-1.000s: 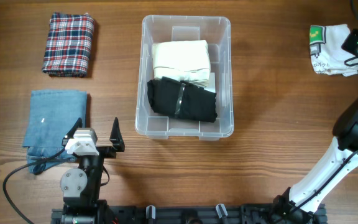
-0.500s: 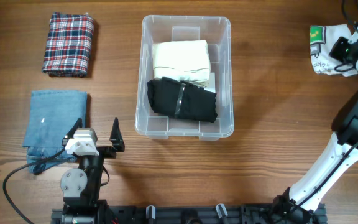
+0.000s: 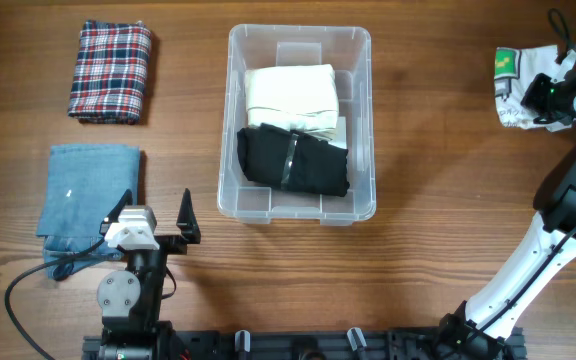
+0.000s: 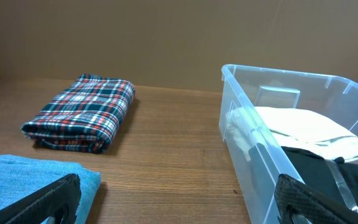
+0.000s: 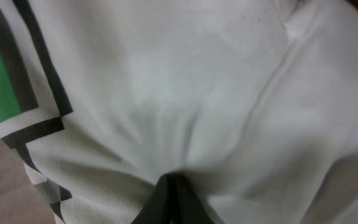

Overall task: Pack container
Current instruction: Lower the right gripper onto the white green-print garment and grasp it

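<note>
Currently fetching the next garment, by the look of it. Wooden tabletop (image 3: 438,200) with the clear plastic container (image 3: 226,150) at its middle, nearer the far edge, already holding a cream folded garment (image 3: 290,95) at the far end and a black folded garment (image 3: 293,160) overlapping it at the near end. Well to its left, a blue denim piece (image 3: 88,190) by the left arm and a folded plaid cloth (image 3: 111,72) beyond it, both unpacked. At the far right edge, well apart from the container, a white garment with a green print (image 3: 513,90), clamped in the right end effector (image 3: 540,97); in the wrist view, fabric puckering into the closed dark fingertips (image 5: 169,202). Left end effector (image 3: 153,210) parked beside the denim, fingers wide apart, gripping nothing. Next, probably: let go of the white garment on the tabletop, still outside the container. Against a second ago: white garment bunched narrower, its black lettering still showing from overhead; right end effector shifted toward the cloth's middle; container contents, left-hand cloths and left arm unchanged.
</note>
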Robot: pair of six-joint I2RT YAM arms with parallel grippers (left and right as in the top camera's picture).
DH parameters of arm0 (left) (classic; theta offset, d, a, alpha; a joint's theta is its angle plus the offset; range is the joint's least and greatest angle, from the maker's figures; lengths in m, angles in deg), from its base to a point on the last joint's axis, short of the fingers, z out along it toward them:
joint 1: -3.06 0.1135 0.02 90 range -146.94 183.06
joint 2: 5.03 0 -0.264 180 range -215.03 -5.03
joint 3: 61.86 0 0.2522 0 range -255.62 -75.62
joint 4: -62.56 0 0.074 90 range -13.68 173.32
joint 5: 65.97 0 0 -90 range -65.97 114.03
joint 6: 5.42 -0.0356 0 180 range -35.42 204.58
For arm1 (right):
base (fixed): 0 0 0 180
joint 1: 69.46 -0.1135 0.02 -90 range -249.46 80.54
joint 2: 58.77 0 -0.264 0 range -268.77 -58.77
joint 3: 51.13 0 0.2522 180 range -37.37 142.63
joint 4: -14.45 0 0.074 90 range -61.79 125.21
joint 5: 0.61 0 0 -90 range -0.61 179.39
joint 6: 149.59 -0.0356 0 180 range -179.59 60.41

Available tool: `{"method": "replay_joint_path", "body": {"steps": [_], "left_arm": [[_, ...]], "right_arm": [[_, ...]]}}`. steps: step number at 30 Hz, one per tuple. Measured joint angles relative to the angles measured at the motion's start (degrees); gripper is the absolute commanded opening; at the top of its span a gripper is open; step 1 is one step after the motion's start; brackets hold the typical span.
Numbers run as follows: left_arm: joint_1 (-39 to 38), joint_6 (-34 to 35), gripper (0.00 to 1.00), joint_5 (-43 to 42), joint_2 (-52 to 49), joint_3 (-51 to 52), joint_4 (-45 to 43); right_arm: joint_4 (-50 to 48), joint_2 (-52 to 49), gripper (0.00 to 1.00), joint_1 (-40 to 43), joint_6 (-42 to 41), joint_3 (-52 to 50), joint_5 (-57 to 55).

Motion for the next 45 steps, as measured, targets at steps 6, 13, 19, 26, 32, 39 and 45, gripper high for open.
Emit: {"method": "replay_joint_path", "body": {"steps": [6,13,19,26,32,39,45], "left_arm": [[0.00,-0.02,1.00,-0.02,0.00,0.00,0.00],[0.00,-0.02,1.00,-0.02,0.00,0.00,0.00],[0.00,0.00,1.00,0.00,0.00,0.00,0.00],[0.00,0.00,1.00,0.00,0.00,0.00,0.00],[0.00,0.00,1.00,0.00,0.00,0.00,0.00],[0.00,-0.02,1.00,0.00,0.00,0.00,0.00],[0.00,0.00,1.00,-0.02,0.00,0.00,0.00]], "right_arm": [[8.92,1.14,0.04,0.00,-4.96,0.22,0.44],[13.14,4.96,0.04,0.00,-9.27,-1.81,0.39],[10.05,17.46,0.24,-1.60,-5.66,-2.45,1.14],[9.90,24.33,0.55,-11.19,2.45,-1.38,-4.31],[9.94,18.95,0.94,-19.15,5.73,-2.27,-18.56],[11.02,15.37,0.98,-20.22,7.39,-2.67,-27.17],[10.49,11.91,0.99,-20.26,8.46,-2.69,-29.62]]}}
